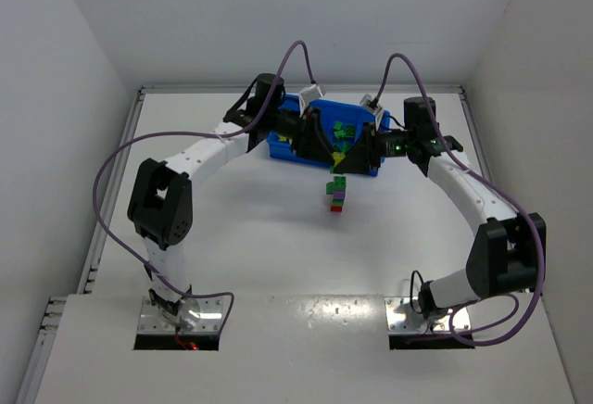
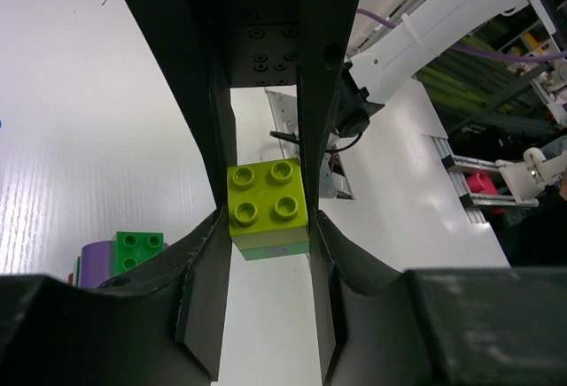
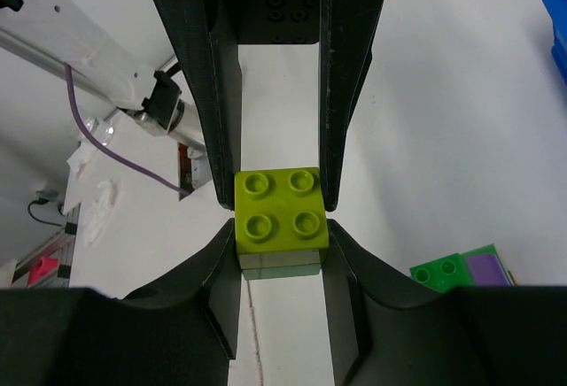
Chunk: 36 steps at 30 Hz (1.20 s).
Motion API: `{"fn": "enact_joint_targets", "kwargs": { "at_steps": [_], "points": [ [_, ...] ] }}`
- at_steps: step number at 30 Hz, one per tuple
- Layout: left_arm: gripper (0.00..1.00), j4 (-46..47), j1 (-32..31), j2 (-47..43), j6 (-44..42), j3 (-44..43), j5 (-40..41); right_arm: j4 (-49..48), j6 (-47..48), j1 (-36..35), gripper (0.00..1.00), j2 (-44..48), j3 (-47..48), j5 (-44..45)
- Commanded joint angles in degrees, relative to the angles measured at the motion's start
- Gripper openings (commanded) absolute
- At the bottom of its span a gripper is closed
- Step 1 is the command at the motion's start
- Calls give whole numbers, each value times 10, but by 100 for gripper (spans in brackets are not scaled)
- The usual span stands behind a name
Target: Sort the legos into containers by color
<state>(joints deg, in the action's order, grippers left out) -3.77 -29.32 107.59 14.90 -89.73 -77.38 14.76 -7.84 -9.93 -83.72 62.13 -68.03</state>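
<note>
My left gripper [image 2: 270,227] is shut on a yellow-green lego [image 2: 267,196] with a pale green layer under it, studs facing the camera. My right gripper [image 3: 279,227] is shut on the same yellow-green lego [image 3: 279,209]. In the top view both grippers, left [image 1: 320,149] and right [image 1: 359,156], meet over the near edge of the blue tray [image 1: 283,149]. Green legos [image 1: 341,132] lie in one compartment. A multicoloured stick [image 1: 336,196] lies on the table just in front of the tray; its green and purple end shows in the left wrist view [image 2: 139,244] and the right wrist view [image 3: 443,271].
White walls close in the table on the left, right and back. Purple cables loop above both arms. A corner of the blue tray [image 3: 554,5] shows at the right wrist view's upper right. The arm bases stand at the near edge.
</note>
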Motion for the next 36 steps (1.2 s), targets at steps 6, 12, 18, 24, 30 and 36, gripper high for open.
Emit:
{"fn": "enact_joint_targets", "kwargs": {
  "at_steps": [6,12,18,24,30,36],
  "points": [
    [4,6,-14,-27,-27,-17,-19,-75,-32,-1,28,6,19,23],
    [1,17,2,-27,-15,-23,10,-93,-54,-1,26,17,-1,23],
    [0,251,35,-49,186,40,78,-93,-54,-1,4,22,-6,12],
    [0,535,91,-36,428,113,188,-52,-20,-1,3,39,-30,7],
    [0,552,123,-16,443,84,237,5,17,-1,3,67,-58,24],
    [0,499,133,-10,409,73,259,54,71,4,3,80,-68,43]
  ]
}}
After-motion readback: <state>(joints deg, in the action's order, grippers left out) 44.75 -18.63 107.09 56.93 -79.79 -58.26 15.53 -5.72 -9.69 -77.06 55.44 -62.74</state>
